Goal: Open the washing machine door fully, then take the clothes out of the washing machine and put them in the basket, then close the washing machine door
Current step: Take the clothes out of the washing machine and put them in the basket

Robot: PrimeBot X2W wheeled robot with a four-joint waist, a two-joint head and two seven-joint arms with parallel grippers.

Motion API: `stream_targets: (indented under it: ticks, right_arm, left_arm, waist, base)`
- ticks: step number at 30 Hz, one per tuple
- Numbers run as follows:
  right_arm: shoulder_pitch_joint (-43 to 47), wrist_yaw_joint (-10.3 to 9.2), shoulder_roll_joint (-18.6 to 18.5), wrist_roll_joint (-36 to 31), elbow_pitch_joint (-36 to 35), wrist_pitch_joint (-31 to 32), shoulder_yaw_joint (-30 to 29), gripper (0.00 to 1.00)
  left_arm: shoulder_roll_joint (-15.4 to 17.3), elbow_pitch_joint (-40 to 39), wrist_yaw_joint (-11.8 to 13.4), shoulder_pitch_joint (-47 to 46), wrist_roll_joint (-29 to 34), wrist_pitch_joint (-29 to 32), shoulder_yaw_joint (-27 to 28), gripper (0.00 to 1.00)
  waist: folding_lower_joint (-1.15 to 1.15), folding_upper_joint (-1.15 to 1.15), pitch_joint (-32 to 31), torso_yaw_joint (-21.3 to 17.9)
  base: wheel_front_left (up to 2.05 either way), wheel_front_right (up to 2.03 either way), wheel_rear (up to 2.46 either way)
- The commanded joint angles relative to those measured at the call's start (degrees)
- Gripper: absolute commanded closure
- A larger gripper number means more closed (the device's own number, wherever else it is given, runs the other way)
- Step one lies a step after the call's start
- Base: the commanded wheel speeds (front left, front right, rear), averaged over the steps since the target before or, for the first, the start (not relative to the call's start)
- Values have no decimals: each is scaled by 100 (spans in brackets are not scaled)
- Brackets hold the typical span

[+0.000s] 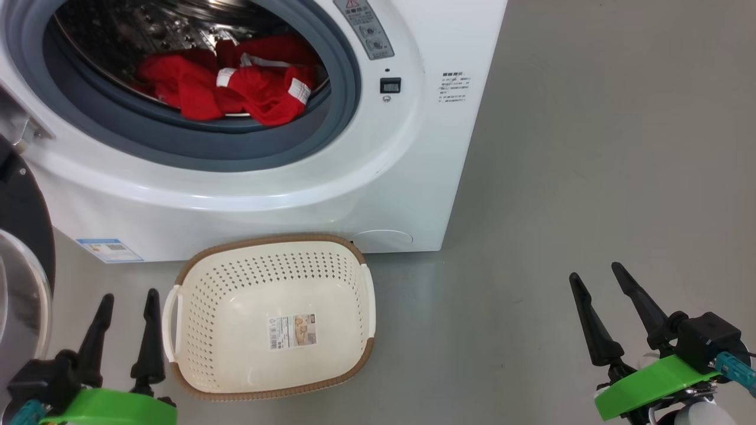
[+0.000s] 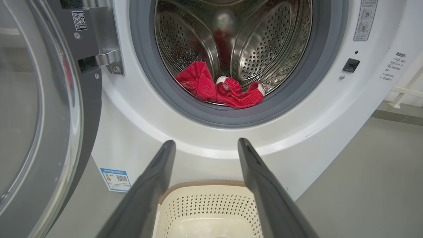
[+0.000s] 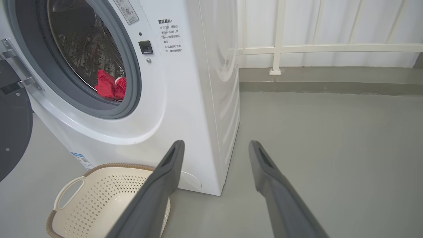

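White metal forms the washing machine (image 1: 266,195). Its mouth is uncovered, and the washing machine door (image 2: 39,115) is swung out to the robot's left. The basket (image 1: 266,239) stands on the floor just beside the machine's front, below the mouth, and nothing red lies in it yet.

The clothes (image 1: 236,82) rest inside the drum against its lower lip, and the heap is stretched from left to right. From the left gripper (image 1: 131,295) they lie ahead and upward, almost straight along its fingers. From the right gripper (image 1: 595,272) they lie far to the side, so I judge that the left arm is nearer. Both grippers have their fingers wide apart and hold nothing.

The left wrist view looks deep into the drum behind the heap. The head view shows the sticker on the basket's bottom.
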Motion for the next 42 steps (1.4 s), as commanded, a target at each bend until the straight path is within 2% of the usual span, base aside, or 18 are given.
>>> stream_targets:
  ticks: [1, 13, 21, 29, 42]
  right_arm:
    - [38, 9, -51, 71, -154, -28, 69, 0]
    - [-79, 9, 3, 29, -178, -28, 38, 0]
    - [-216, 9, 65, -12, -233, -28, 34, 0]
    - [-453, 9, 205, -98, -313, -28, 81, 0]
    - [-964, 9, 431, -197, -321, -28, 285, 0]
  left_arm:
    - [93, -202, -17, 11, 64, -47, 247, 0]
    - [1, -348, -17, 69, 123, -47, 293, 0]
    - [132, -191, -17, -338, -51, -47, 75, 0]
    - [537, 262, -17, -1588, -415, -47, -410, 0]
    - [1220, 1860, -17, -4391, -1387, 253, -2004, 0]
  waist:
    - [0, 0, 18, -4]
    - [0, 0, 173, -43]
    - [0, 0, 433, -76]
    - [0, 0, 886, -167]
    - [0, 0, 1716, -513]
  base:
    - [0, 0, 0]
    - [0, 0, 0]
    - [0, 0, 0]
    - [0, 0, 0]
    - [0, 0, 0]
